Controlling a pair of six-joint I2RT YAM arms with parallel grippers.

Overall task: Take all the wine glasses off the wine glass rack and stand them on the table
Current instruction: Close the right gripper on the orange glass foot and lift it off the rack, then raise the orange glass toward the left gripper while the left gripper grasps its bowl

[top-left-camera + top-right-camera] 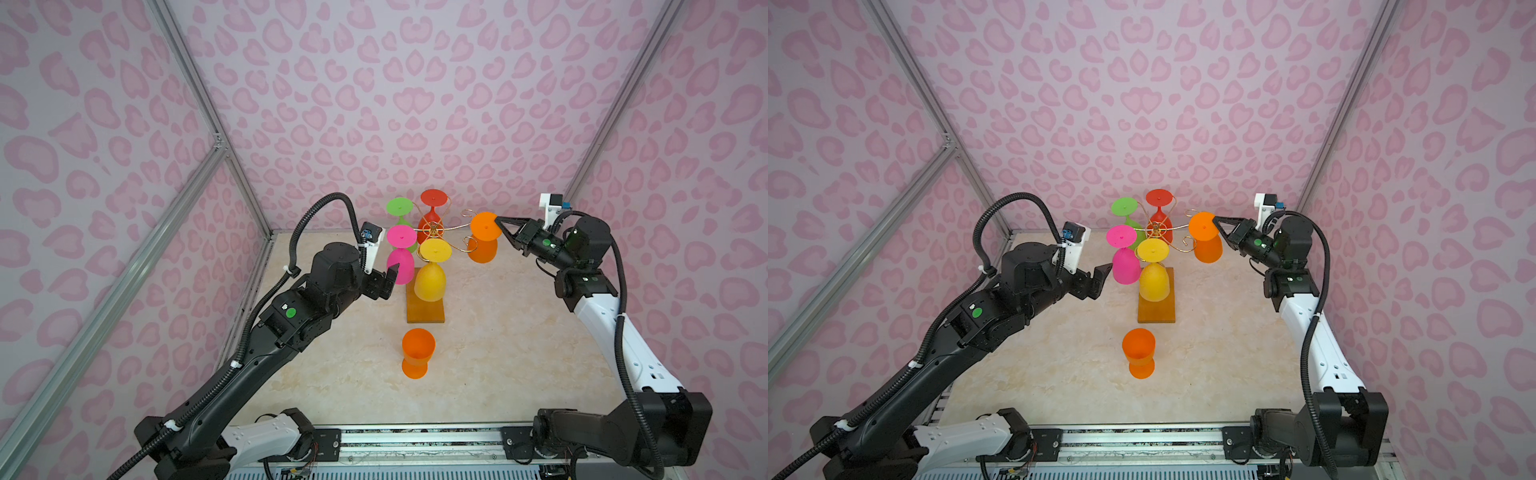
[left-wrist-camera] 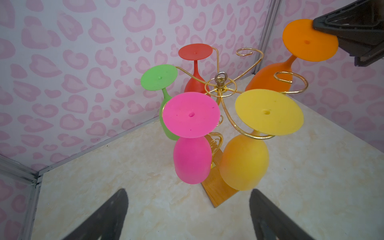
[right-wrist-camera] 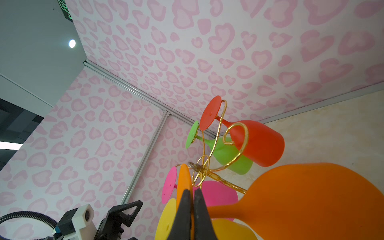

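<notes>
Rightward of the rack (image 1: pixel 424 311) hangs the orange wine glass (image 1: pixel 483 249), foot clamped in the right jaws; left jaws open.

Pink heart-print walls (image 1: pixel 415 104) — aluminium frame posts (image 1: pixel 205 104) — pale marbled tabletop (image 1: pixel 519 353).

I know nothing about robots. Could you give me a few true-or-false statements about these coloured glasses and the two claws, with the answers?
1. The right claw is shut on the foot of an orange glass. True.
2. The left claw grips the pink glass. False: it is open, with nothing between its fingers.
3. The green glass, red glass, pink glass and yellow glass hang upside down on the rack. True.
4. The glass standing on the table is blue. False: it is a second orange glass, upright in front of the rack's base.
</notes>
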